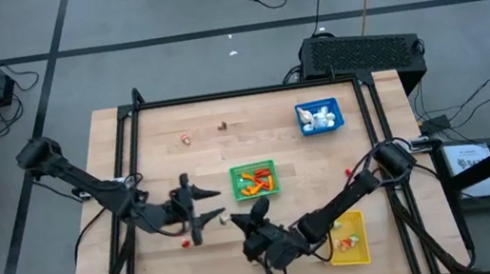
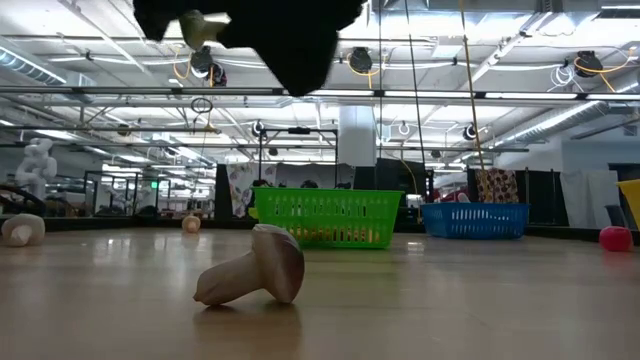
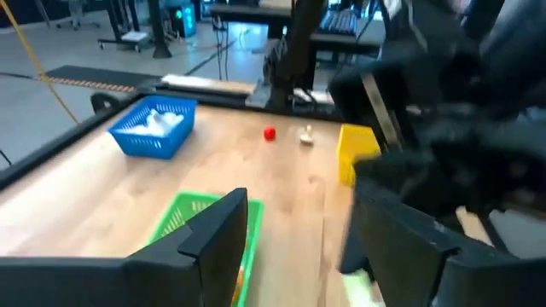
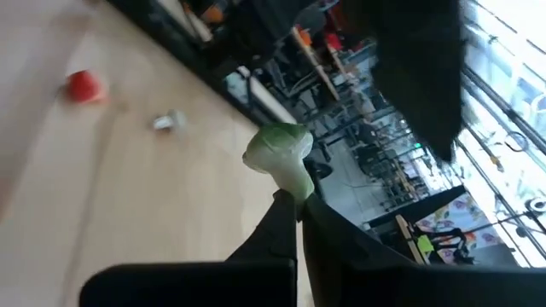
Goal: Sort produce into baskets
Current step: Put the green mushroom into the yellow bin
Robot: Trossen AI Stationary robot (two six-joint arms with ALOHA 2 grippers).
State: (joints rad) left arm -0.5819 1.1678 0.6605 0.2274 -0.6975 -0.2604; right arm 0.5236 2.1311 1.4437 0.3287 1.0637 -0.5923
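Note:
My right gripper (image 1: 237, 220) is shut on a small pale green and white produce piece (image 4: 280, 153), lifted above the table near its front middle. The piece also shows in the low view (image 2: 200, 25). My left gripper (image 1: 207, 207) is open and empty just left of it, its fingers (image 3: 226, 222) pointing at the right arm. The green basket (image 1: 254, 180) holds orange and red pieces. The blue basket (image 1: 319, 115) holds white pieces. The yellow basket (image 1: 349, 238) stands on the table under the right arm. A mushroom piece (image 2: 255, 270) lies on its side on the table. My right gripper pinches the piece by its narrow stalk end (image 4: 295, 186) between its two fingertips. The wider pale green end sticks out beyond the fingertips. The piece is lifted clear of the table.
Loose pieces lie on the table: a red one (image 1: 184, 243) near the left gripper, two small ones (image 1: 186, 139) at the far side, a red one (image 1: 349, 172) at the right. Another mushroom (image 2: 22, 230) lies farther off. A black frame (image 1: 248, 91) borders the table.

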